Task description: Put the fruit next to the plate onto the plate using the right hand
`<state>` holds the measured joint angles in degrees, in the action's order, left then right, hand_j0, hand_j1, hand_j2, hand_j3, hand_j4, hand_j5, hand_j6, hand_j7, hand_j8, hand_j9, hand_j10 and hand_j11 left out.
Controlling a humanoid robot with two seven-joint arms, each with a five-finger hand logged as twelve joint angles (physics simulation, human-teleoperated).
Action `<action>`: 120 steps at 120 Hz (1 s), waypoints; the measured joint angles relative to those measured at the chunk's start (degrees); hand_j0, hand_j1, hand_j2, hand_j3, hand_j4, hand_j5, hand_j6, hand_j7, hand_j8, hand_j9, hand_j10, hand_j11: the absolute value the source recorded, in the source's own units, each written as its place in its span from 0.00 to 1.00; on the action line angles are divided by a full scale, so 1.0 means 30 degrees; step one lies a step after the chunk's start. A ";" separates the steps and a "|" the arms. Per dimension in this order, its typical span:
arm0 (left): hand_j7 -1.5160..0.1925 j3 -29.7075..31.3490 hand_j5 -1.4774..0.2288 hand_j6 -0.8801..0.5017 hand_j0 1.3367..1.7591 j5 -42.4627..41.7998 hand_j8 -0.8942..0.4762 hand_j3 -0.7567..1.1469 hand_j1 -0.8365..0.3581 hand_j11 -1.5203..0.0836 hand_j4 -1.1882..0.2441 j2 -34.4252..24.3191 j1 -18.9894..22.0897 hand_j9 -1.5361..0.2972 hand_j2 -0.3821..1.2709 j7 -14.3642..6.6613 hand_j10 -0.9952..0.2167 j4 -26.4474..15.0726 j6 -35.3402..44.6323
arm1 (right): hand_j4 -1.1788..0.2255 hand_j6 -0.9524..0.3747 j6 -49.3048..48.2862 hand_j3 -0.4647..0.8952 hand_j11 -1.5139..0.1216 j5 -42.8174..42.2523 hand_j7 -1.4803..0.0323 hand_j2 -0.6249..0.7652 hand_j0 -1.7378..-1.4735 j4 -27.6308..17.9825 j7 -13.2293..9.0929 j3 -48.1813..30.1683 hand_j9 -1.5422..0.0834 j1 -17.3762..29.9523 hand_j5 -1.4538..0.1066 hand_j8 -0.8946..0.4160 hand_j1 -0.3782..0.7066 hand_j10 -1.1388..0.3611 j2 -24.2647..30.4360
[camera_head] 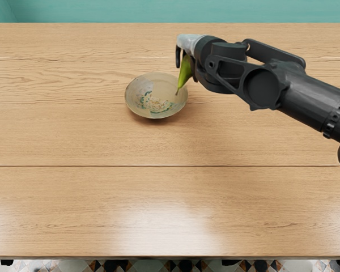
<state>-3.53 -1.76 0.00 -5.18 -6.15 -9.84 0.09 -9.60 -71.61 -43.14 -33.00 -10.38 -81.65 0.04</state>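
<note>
A pale, shallow plate (137, 90) with a greenish pattern sits on the wooden table, left of centre toward the back. My right hand (188, 55) comes in from the right edge and hovers over the plate's right rim. It is shut on a yellow-green fruit (185, 72), which hangs tip down just above the rim. The dark wrist covers most of the fingers. No left arm shows.
The wooden table (158, 198) fills the view, with a seam across its middle. A teal wall runs along the back edge, and patterned floor shows below the front edge.
</note>
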 joint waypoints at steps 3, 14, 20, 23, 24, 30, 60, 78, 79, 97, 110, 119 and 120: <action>0.88 -0.0001 0.85 0.63 0.76 0.0000 0.64 0.40 0.98 0.94 0.82 0.0000 0.0010 0.83 0.23 0.0000 0.81 0.0001 0.0000 | 0.32 0.36 -0.0008 0.34 0.30 0.0018 0.33 0.62 0.32 -0.0029 0.0287 0.0130 0.33 -0.0081 0.28 0.37 0.56 0.37 -0.0003; 0.88 0.0000 0.85 0.63 0.76 0.0000 0.64 0.40 0.98 0.94 0.82 0.0000 0.0006 0.83 0.23 0.0000 0.81 0.0003 0.0000 | 0.31 0.35 -0.0025 0.34 0.31 0.0096 0.33 0.60 0.32 -0.0159 0.1173 0.0362 0.33 -0.0262 0.29 0.36 0.54 0.36 -0.0011; 0.88 0.0001 0.85 0.63 0.76 0.0000 0.64 0.40 0.98 0.94 0.82 0.0000 0.0000 0.83 0.23 0.0000 0.81 0.0001 0.0000 | 0.31 0.34 -0.0033 0.34 0.31 0.0226 0.33 0.59 0.32 -0.0215 0.1559 0.0387 0.33 -0.0313 0.29 0.35 0.53 0.36 -0.0013; 0.88 0.0002 0.85 0.63 0.76 0.0000 0.64 0.40 0.98 0.94 0.82 0.0000 0.0016 0.83 0.23 0.0000 0.81 0.0000 0.0000 | 0.31 0.34 -0.0037 0.34 0.31 0.0301 0.33 0.58 0.32 -0.0233 0.1739 0.0396 0.33 -0.0327 0.30 0.35 0.52 0.35 -0.0013; 0.88 0.0002 0.85 0.63 0.76 0.0000 0.64 0.40 0.98 0.94 0.82 0.0000 0.0022 0.83 0.23 0.0000 0.81 0.0000 0.0000 | 0.31 0.34 -0.0040 0.34 0.31 0.0326 0.33 0.58 0.32 -0.0239 0.1810 0.0399 0.33 -0.0329 0.30 0.35 0.52 0.35 -0.0013; 0.88 -0.0003 0.85 0.63 0.76 0.0000 0.64 0.40 0.98 0.94 0.82 0.0000 0.0015 0.83 0.23 0.0000 0.81 0.0000 0.0000 | 0.30 0.33 -0.0101 0.34 0.31 0.0513 0.33 0.58 0.32 -0.0282 0.2240 0.0408 0.34 -0.0338 0.30 0.34 0.52 0.35 -0.0013; 0.88 0.0000 0.85 0.63 0.76 0.0000 0.64 0.40 0.98 0.93 0.82 0.0000 0.0010 0.83 0.23 0.0000 0.81 0.0001 0.0000 | 0.32 0.35 -0.0346 0.34 0.31 0.1353 0.35 0.63 0.32 -0.0241 0.3713 0.0603 0.35 0.0068 0.32 0.36 0.56 0.36 -0.0013; 0.88 -0.0003 0.85 0.63 0.76 0.0000 0.64 0.40 0.98 0.94 0.82 0.0000 0.0020 0.83 0.23 0.0000 0.81 0.0003 0.0000 | 0.33 0.35 -0.0341 0.34 0.33 0.1438 0.36 0.62 0.32 -0.0153 0.3954 0.0935 0.37 0.0324 0.34 0.36 0.57 0.37 -0.0013; 0.88 -0.0002 0.85 0.63 0.76 0.0000 0.64 0.40 0.98 0.94 0.82 0.0000 0.0010 0.83 0.23 0.0000 0.81 0.0004 0.0000 | 0.34 0.35 -0.0332 0.34 0.34 0.1439 0.37 0.62 0.32 -0.0151 0.3957 0.0947 0.37 0.0330 0.34 0.36 0.56 0.37 -0.0013; 0.88 0.0000 0.85 0.63 0.76 0.0000 0.64 0.40 0.98 0.94 0.82 0.0000 0.0020 0.83 0.23 0.0000 0.81 0.0000 0.0000 | 0.59 0.53 0.0216 0.34 0.64 0.1628 0.68 0.53 0.31 -0.0140 0.4011 0.1048 0.66 0.0612 0.64 0.52 0.30 0.56 -0.0013; 0.88 -0.0003 0.85 0.63 0.76 0.0000 0.64 0.40 0.98 0.94 0.82 0.0000 0.0020 0.83 0.23 0.0000 0.81 0.0001 0.0000 | 0.69 0.61 0.0314 0.34 0.76 0.1746 0.80 0.50 0.31 -0.0103 0.4004 0.1144 0.78 0.0673 0.76 0.58 0.19 0.64 -0.0013; 0.88 -0.0004 0.85 0.63 0.76 0.0000 0.64 0.40 0.98 0.94 0.82 0.0000 0.0020 0.83 0.23 0.0000 0.81 0.0003 0.0000 | 0.74 0.64 0.0133 0.34 0.81 0.1914 0.86 0.48 0.31 -0.0089 0.4004 0.1065 0.83 0.0688 0.81 0.61 0.14 0.68 -0.0013; 0.88 -0.0003 0.85 0.63 0.76 0.0000 0.64 0.40 0.98 0.94 0.82 0.0000 0.0010 0.83 0.23 0.0000 0.81 0.0002 0.0000 | 0.74 0.64 0.0106 0.34 0.81 0.1984 0.86 0.48 0.30 -0.0087 0.4006 0.1064 0.84 0.0689 0.82 0.62 0.13 0.68 -0.0013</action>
<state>-3.54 -1.76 0.00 -5.15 -6.15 -9.83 0.09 -9.29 -65.65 -43.40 -20.99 -7.19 -79.58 0.00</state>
